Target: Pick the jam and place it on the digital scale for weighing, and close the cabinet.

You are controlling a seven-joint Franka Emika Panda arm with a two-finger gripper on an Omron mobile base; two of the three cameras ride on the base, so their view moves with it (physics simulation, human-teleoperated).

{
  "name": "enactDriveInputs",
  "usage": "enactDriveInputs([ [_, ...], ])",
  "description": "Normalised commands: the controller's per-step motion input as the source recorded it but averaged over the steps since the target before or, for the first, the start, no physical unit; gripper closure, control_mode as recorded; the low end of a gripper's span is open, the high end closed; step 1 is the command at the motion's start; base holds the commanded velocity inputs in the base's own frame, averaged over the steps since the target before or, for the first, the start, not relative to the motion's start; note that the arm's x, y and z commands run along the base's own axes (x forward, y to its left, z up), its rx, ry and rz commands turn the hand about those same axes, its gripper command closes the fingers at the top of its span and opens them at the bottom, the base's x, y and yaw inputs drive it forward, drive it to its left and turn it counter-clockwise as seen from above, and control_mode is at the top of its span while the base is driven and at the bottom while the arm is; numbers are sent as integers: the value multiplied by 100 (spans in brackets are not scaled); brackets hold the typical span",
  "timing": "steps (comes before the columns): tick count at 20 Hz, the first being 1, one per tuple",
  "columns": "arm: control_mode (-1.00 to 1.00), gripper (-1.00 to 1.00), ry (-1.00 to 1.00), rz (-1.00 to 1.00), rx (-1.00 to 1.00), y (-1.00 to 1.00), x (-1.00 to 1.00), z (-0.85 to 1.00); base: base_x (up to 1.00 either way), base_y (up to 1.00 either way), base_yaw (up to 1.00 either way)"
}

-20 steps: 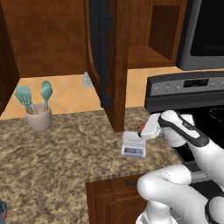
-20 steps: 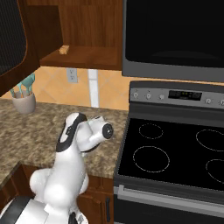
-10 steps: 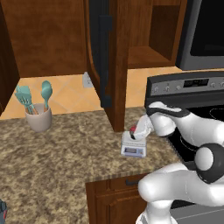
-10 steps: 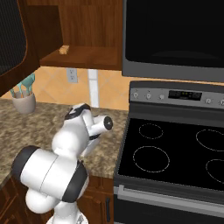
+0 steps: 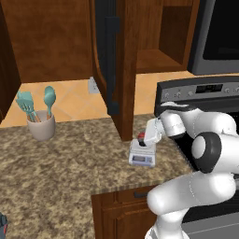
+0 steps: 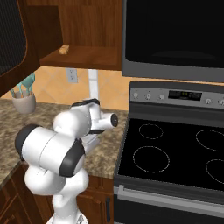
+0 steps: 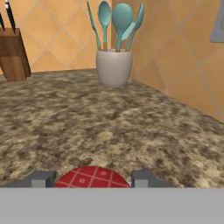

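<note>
Jam is seen as a small red spot in the middle of the left base view, right under the gripper and over the digital scale. In the hand view the jam's red checked top sits at the bottom middle, between the two grey fingertips, which are closed tight on it from both sides. It cannot be told from these pictures whether the jar already rests on the scale's flat top or hangs just above it.

The step in hand looks like setting the jar down. This is best done by lowering it straight and slowly, so the jar is kept upright and lands in the middle of the platform, not on the display strip at the front edge. The fingers should be opened only once the jar is felt to be resting. Then the hand should be lifted straight up, so the jar is not tipped or dragged off.

The cabinet door is seen standing open, edge-on, just behind the scale in the upper middle of the left base view. It should be shut last, with care taken not to knock the jar. A cup of teal utensils stands well apart at the left.
</note>
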Motion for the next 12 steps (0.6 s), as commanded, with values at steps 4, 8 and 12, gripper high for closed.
enactDriveInputs([
  [4,-100,100,-6,1,0,4,0,-43,0,0,0],
  [8,-100,-100,-1,0,0,15,-4,-30,0,0,0],
  [12,-100,-100,0,0,0,1,-41,-5,0,0,0],
])
